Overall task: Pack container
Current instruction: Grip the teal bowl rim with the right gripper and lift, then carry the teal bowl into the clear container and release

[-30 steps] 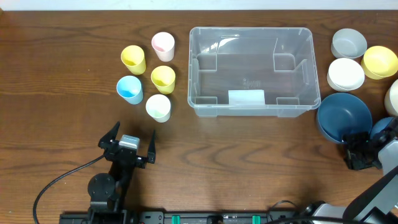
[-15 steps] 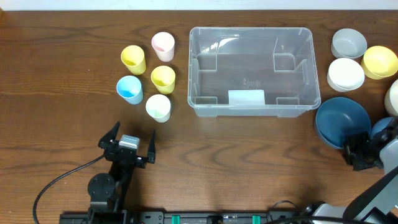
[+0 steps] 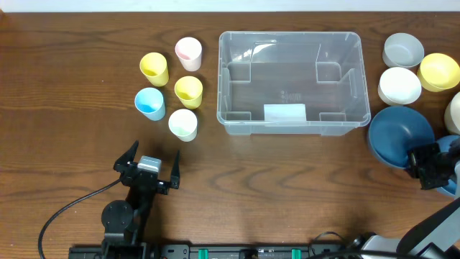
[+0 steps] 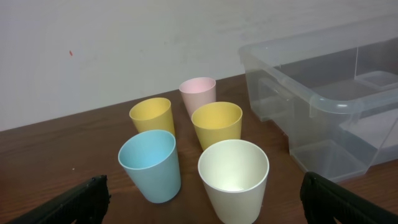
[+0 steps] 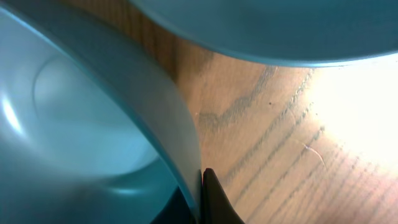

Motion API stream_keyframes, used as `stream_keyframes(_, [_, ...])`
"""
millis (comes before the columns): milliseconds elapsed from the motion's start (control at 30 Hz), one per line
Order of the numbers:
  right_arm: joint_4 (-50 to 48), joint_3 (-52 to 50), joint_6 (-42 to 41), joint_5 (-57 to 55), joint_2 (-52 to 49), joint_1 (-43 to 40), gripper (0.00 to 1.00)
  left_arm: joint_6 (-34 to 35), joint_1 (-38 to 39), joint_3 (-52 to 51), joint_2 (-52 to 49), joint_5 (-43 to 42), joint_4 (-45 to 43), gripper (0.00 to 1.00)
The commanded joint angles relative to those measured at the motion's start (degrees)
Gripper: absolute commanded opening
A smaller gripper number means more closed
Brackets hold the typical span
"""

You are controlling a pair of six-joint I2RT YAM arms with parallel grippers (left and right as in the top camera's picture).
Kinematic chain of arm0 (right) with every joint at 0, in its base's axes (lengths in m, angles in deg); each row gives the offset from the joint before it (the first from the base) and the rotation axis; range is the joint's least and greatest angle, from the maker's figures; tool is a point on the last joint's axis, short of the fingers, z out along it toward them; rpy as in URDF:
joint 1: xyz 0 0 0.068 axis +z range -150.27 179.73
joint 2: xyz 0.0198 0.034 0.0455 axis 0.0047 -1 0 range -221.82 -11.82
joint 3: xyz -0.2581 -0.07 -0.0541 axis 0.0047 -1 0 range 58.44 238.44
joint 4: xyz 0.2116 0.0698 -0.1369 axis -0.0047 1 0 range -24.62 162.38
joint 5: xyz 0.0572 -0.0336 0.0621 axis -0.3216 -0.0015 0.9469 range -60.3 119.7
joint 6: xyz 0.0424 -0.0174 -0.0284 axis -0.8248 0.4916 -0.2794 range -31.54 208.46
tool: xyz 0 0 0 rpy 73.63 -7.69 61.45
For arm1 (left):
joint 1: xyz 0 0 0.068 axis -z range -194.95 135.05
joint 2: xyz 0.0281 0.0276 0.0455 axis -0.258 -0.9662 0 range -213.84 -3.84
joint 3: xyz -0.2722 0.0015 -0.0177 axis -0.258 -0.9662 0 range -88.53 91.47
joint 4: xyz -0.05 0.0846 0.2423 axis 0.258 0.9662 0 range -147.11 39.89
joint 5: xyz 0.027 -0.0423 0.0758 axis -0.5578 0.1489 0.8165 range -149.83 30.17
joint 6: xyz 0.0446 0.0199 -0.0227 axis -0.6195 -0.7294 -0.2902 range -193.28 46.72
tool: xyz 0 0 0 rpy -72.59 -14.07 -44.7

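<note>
The clear plastic container [image 3: 287, 34] stands empty at the table's middle back, and its corner shows at the right of the left wrist view [image 4: 323, 102]. My right gripper [image 3: 420, 167] is shut on the rim of the large dark blue bowl [image 3: 399, 133] at the right edge. Up close, the bowl's wall [image 5: 93, 124] is pinched between the dark fingers [image 5: 214, 199]. My left gripper [image 3: 154, 152] stands wide open at the front left with nothing between its fingers [image 4: 81, 199], just short of the cups.
Several cups stand left of the container: two yellow [image 3: 154, 68] [image 3: 188, 91], pink [image 3: 188, 52], light blue [image 3: 149, 103] and cream [image 3: 182, 124]. Grey [image 3: 402, 50], white [image 3: 399, 85], yellow [image 3: 439, 70] and light blue [image 3: 449, 146] bowls crowd the right edge.
My right gripper has closed on the dark blue bowl's rim, and bowl and gripper have shifted slightly right. The left arm has not moved.
</note>
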Motion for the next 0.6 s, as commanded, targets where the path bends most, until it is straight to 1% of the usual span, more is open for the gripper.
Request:
stream_keyframes(0, [1.84, 3.34, 0.22, 0.33, 0.0, -0.17, 0.01, -0.55, -0.28, -1.11, 0.26, -0.35, 1.84, 0.98])
stream_keyframes(100, [4.61, 7.37, -0.07, 0.76, 0.17, -0.35, 0.01, -0.55, -0.28, -1.11, 0.26, -0.37, 1.84, 0.98])
stream_keyframes(200, [8.9, 14.08, -0.66, 0.72, 0.37, -0.35, 0.01, -0.55, -0.28, -1.11, 0.26, -0.35, 1.84, 0.98])
stream_keyframes(433, [21.11, 35.41, -1.92, 0.7, 0.57, -0.46, 0.01, -0.55, -0.28, -1.11, 0.26, -0.35, 1.84, 0.98])
stream_keyframes(500, [23.43, 40.61, -1.09, 3.52, 0.74, 0.24, 0.02, -0.55, -0.28, -1.11, 0.26, -0.35, 1.84, 0.98])
stream_keyframes(567, [24.81, 45.13, 1.42, 10.54, 1.25, 2.14, 0.02, -0.55, -0.28, -1.11, 0.26, -0.35, 1.84, 0.98])
